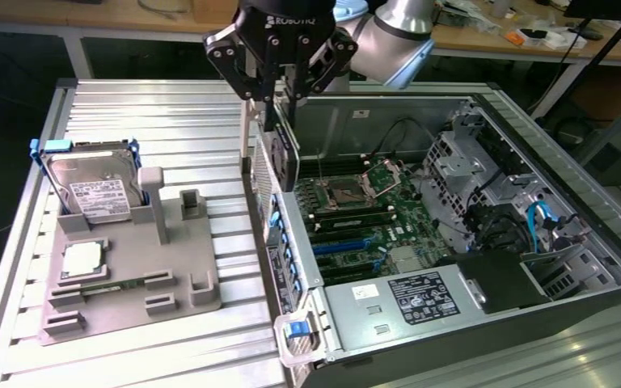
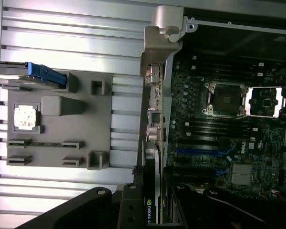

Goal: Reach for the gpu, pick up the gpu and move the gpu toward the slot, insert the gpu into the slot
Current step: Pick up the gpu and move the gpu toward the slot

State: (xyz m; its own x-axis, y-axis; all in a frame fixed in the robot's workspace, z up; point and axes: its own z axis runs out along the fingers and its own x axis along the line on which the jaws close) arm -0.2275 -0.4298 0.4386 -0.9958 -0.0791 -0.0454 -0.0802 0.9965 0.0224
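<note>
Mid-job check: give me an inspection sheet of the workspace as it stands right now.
Surface: ribbed metal table, carrying a grey holder and an open computer case.
Job's things: gpu hangs edge-down over the case wall nearest the holder, not in the blue slots.
Clutter: hard drive and processor chip sit in the holder.
Grippers: gripper shut on the gpu's upper edge.
Cables: blue cable and black cables inside the case.
Surroundings: wooden workbench behind the table.
</note>
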